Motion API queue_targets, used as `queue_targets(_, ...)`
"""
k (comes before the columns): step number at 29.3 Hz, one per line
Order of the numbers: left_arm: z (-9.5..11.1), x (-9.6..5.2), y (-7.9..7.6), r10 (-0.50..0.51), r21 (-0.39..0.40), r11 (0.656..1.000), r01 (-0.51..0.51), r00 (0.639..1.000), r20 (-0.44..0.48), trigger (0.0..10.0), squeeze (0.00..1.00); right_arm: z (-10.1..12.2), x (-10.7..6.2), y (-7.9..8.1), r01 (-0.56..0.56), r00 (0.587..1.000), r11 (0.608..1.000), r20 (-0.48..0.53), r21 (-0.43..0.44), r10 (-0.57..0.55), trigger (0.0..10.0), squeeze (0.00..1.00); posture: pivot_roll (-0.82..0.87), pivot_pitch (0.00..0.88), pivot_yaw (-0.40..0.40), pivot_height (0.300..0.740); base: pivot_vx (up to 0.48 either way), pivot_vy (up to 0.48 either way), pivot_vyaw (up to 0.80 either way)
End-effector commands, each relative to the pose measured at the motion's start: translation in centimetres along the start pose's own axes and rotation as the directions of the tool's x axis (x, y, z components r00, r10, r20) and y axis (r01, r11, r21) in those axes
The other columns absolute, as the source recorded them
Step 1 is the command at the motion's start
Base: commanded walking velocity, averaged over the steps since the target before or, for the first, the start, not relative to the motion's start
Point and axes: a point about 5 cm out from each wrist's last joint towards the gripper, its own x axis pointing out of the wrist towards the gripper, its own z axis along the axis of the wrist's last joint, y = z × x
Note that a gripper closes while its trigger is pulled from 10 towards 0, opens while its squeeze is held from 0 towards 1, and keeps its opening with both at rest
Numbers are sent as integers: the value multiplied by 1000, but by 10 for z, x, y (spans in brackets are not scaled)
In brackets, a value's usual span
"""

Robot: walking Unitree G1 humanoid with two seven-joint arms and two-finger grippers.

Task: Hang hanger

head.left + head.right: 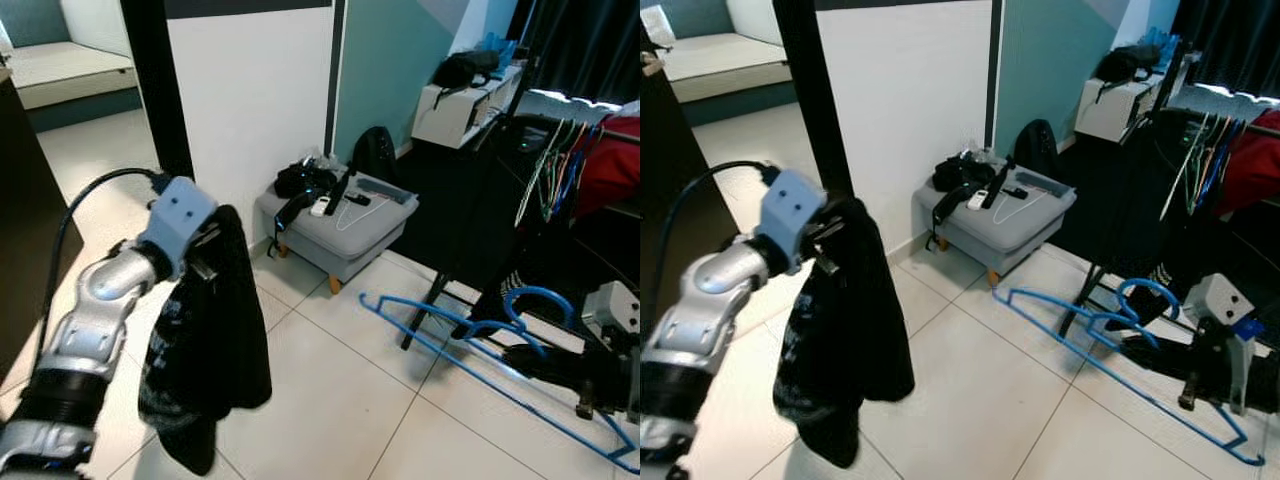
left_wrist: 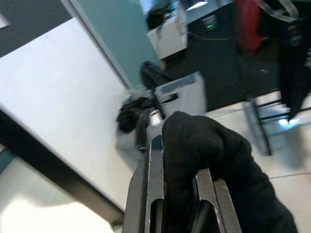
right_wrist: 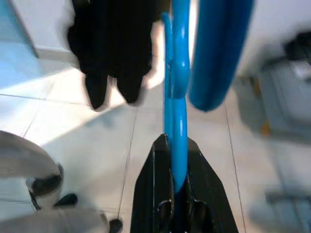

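head eyes look forward and down, sharing floor and grey ottoman; left wrist camera peers close along its left hand, right wrist camera along its right hand.

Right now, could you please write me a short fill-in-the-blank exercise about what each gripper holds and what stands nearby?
1. The left gripper is shut on a ____ cloth garment.
2. The right gripper is shut on a plastic hanger coloured ____.
3. The grey padded footstool stands against the ____ wall panel.

Missing words: black; blue; white
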Motion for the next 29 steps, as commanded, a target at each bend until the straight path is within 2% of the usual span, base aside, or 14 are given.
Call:
queue_targets(1,4,6,-4,-8,0,1000,8,1000,-2,10000,0,9,9,8,-25,999,1000,39,-9,25,10000,0,-42,0,4,740,0,0,0)
queue_targets(2,4,6,-4,-8,0,1000,8,1000,-2,10000,0,9,9,8,-25,999,1000,39,-9,25,10000,0,-42,0,4,740,0,0,0)
queue_targets(3,-3,11,-12,-7,-13,1000,6,999,-42,10000,0,8,24,13,-35,995,999,91,17,33,10000,0,-34,0,-3,740,0,0,0)
queue_targets(4,-3,11,-12,-7,-13,1000,6,999,-42,10000,0,8,24,13,-35,995,999,91,17,33,10000,0,-34,0,-3,740,0,0,0)
queue_targets(6,-18,13,-21,27,-10,1000,-28,990,-137,10000,0,0,44,25,-87,989,993,127,76,77,10000,0,-27,0,-14,740,0,0,-669)
queue_targets(7,-23,13,-23,46,-8,999,-48,984,-171,10000,0,-3,48,29,-108,987,990,127,92,96,10000,0,-25,0,-14,740,0,0,-781)
queue_targets(9,-30,10,-22,94,-10,995,-98,970,-226,10000,0,-4,51,34,-144,985,984,112,103,133,10000,0,-18,0,-19,740,0,0,-781)
queue_targets(12,-34,8,-22,155,-33,985,-170,952,-265,10000,0,0,52,34,-136,986,985,107,105,125,10000,0,-17,6,-18,740,0,0,-785)
queue_targets(14,-35,8,-21,172,-36,981,-189,946,-275,10000,0,1,53,34,-130,987,986,104,109,119,10000,0,-16,7,-18,740,0,0,-788)
queue_targets(17,-36,10,-23,202,-34,975,-221,934,-296,10000,0,2,53,37,-149,986,984,87,97,141,10000,0,-14,5,-16,740,0,0,0)
queue_targets(23,-35,15,-30,208,-35,973,-229,928,-309,10000,0,4,63,32,-97,994,994,60,50,94,10000,0,-23,10,-12,740,0,0,0)
queue_targets(25,-34,16,-33,208,-45,971,-233,928,-307,10000,0,6,70,31,-73,996,996,62,42,71,10000,0,-26,13,-13,740,0,0,0)
queue_targets(28,-25,19,-47,179,-68,976,-205,942,-283,10000,0,15,95,26,2,996,1000,94,7,-2,10000,0,-28,22,-28,740,0,0,0)
queue_targets(29,-25,19,-47,179,-68,976,-205,942,-283,10000,0,15,95,26,2,996,1000,94,7,-2,10000,0,-28,22,-28,740,0,0,0)
